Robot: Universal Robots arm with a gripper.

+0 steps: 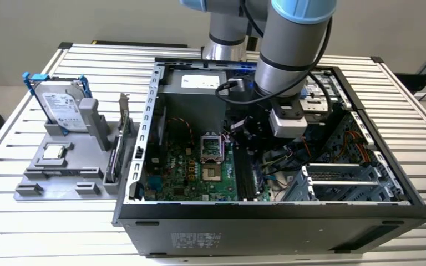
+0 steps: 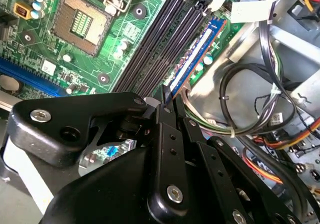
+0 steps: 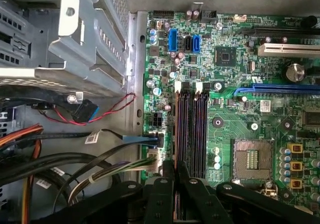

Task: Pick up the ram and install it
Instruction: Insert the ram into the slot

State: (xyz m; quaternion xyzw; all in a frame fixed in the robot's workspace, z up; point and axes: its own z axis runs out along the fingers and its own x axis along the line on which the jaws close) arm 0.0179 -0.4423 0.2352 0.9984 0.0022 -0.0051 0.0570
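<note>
My gripper (image 1: 248, 145) reaches down inside the open computer case (image 1: 153, 144), over the memory slots (image 3: 192, 129) of the green motherboard (image 1: 187, 166). In both wrist views its black fingers (image 3: 162, 189) are closed on the ram (image 2: 196, 52), a thin stick seen edge-on with a blue and white edge. The ram (image 3: 174, 134) runs in line with the outermost slot, the one nearest the cable side of the board. Whether it is seated in that slot I cannot tell. The other black slots (image 2: 165, 39) beside it stand empty.
Bundled cables (image 2: 250, 99) and a metal drive cage (image 3: 85, 44) crowd the side next to the slots. The processor socket (image 3: 252, 159) lies on the other side. Outside the case, a grey fixture (image 1: 31, 180) holds a hard drive (image 1: 61, 108) and an expansion card (image 1: 124, 138).
</note>
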